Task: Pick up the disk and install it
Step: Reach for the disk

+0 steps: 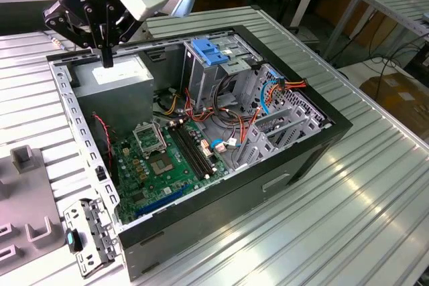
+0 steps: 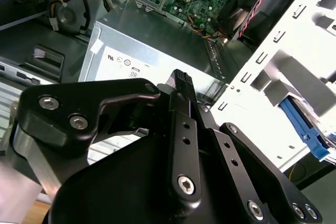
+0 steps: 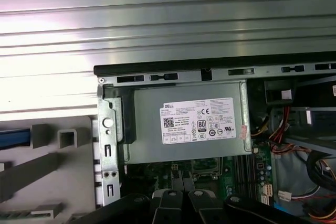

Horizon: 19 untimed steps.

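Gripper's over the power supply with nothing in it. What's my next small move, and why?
Probably lift and shift toward the grey holder beside the case. The gripper hangs shut and empty over the power supply, and a blue edge on that holder may be the disk's rail, though I cannot tell.

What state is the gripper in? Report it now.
Gripper: closed, holding nothing, above the grey metal box.
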Available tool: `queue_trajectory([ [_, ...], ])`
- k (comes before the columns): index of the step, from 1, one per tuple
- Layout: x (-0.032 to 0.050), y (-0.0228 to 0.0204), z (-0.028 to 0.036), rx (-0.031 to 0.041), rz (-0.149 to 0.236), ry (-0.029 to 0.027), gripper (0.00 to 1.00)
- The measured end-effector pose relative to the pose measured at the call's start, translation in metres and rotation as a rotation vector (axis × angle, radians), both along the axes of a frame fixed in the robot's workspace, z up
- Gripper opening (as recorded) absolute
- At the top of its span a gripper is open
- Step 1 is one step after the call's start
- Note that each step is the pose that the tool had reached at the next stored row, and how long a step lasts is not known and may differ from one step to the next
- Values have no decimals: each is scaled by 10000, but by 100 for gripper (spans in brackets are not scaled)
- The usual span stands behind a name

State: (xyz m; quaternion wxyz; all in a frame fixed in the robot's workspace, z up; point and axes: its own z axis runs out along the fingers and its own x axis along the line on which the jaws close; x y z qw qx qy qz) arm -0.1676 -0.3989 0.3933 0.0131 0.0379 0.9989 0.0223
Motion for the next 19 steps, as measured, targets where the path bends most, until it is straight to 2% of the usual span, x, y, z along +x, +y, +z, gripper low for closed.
queue_trajectory([
  [6,-55,0,0,-1,1,0,11],
  [8,-107,0,0,-1,1,1,11],
  [19,-277,0,0,1,0,10,11],
])
